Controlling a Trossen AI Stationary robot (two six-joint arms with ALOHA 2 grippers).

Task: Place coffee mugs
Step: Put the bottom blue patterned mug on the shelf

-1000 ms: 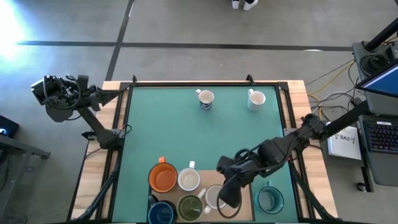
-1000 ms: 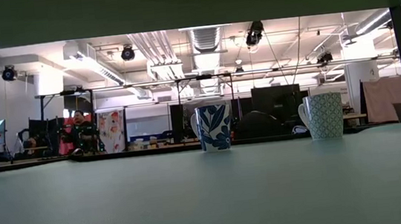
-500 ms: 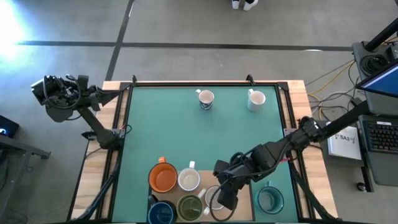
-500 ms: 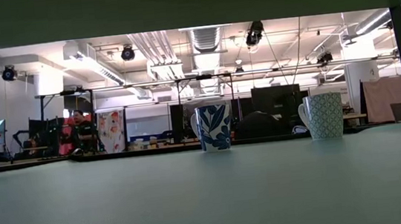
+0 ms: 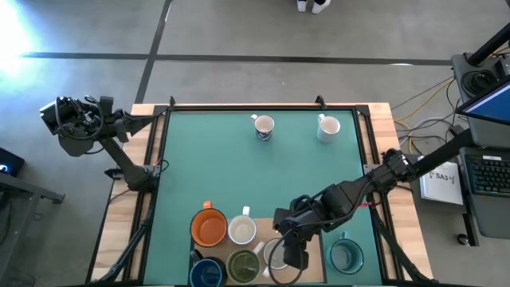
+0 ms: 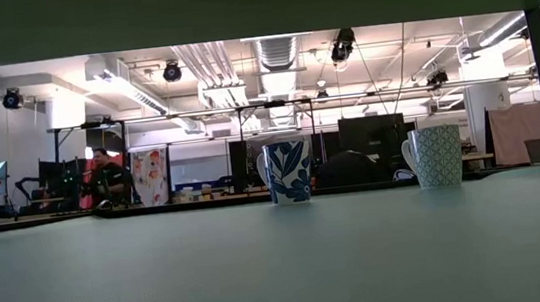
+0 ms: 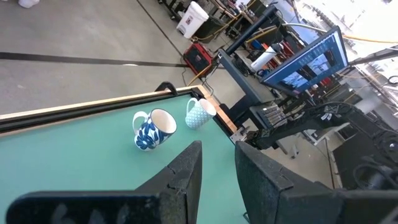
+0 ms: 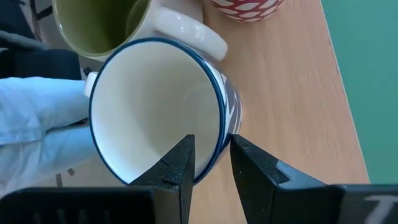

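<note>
Green mat (image 5: pixel 263 175) covered the table, wood edging at the sides. Right gripper (image 5: pixel 288 257) was down at the near edge, over a white mug with a blue rim (image 8: pixel 158 115); in the right wrist view its fingers (image 8: pixel 180 163) straddled that mug's wall, one inside the cup, one outside, not yet closed on the rim. This mug stood on a wooden board (image 8: pixel 292 106), touching an olive-green-inside mug (image 8: pixel 102 25) and near a red-patterned one (image 8: pixel 245 7). A person's light-blue trouser legs showed beyond the table edge, past the mug.

Near-edge cluster, high view: orange mug (image 5: pixel 209 228), white mug (image 5: pixel 241 231) just right of it, dark blue mug (image 5: pixel 208 273) and olive mug (image 5: pixel 243 266) nearer still, teal mug (image 5: pixel 346 255) to the right of the gripper.

Far side: blue-leaf mug (image 5: pixel 263 127) and white patterned mug (image 5: pixel 328 127), well apart, both upright; low view showed them as leaf mug (image 6: pixel 287 172) and patterned mug (image 6: pixel 436 157).

Left gripper (image 5: pixel 62 114) waited off the table's far left corner, fingers (image 7: pixel 186 177) parted with a narrow gap, holding nothing
</note>
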